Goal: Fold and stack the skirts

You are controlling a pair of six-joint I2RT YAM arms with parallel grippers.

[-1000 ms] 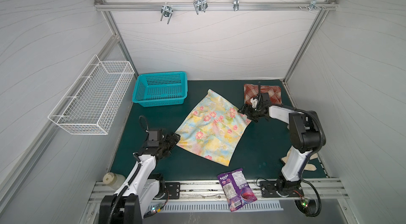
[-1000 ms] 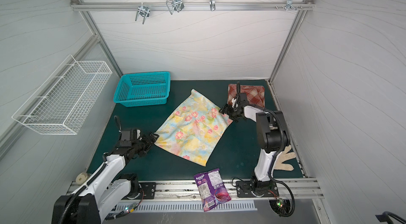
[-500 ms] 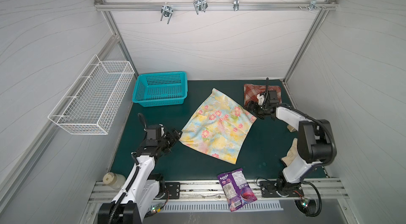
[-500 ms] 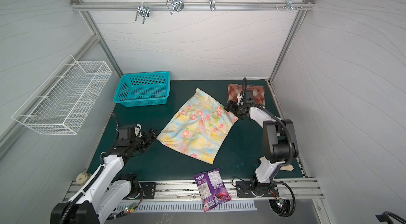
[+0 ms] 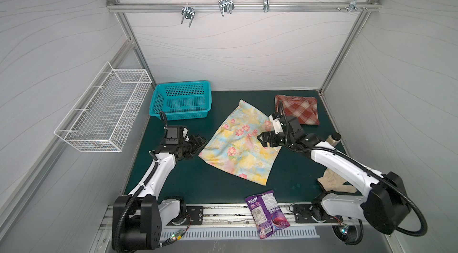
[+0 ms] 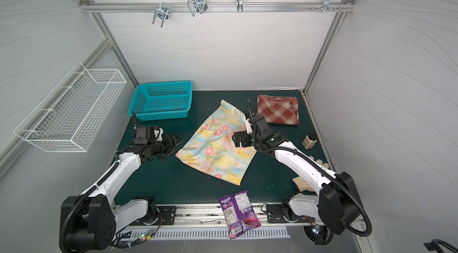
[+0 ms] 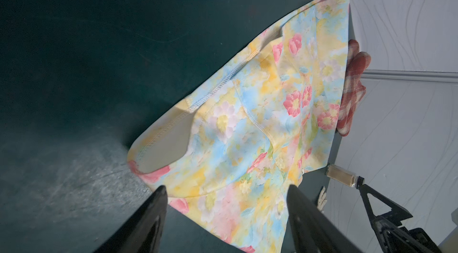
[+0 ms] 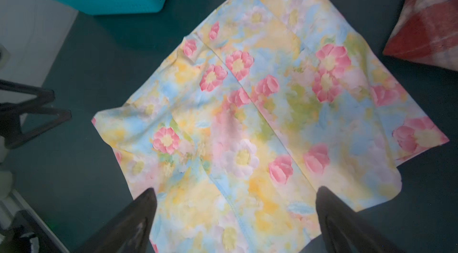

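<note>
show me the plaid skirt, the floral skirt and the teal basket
plaid skirt [image 5: 301, 110], in a top view, its middle
floral skirt [image 5: 238, 145], in a top view, its middle
teal basket [image 5: 188, 114], in a top view, front wall

Both top views: teal plastic basket [image 5: 178, 114] sits upright at back-L of dk green mat [image 5: 198, 189], close to back wall. White wire basket [image 5: 99, 117] is fixed on L wall, above the mat & apart from it. Purple snack bag [image 5: 266, 210] lies flat at front, centre-R, partly on mat, partly over metal base strip. Cream knit glove [image 5: 330, 181] is front-R on mat, partly hidden. Small bottle [image 6: 309, 141] w/ dark cap & tan contents lies on its side by R wall. Alu rail [image 5: 297, 7] runs across back wall up high w/ metal hooks [image 5: 225, 6] on it.
</note>
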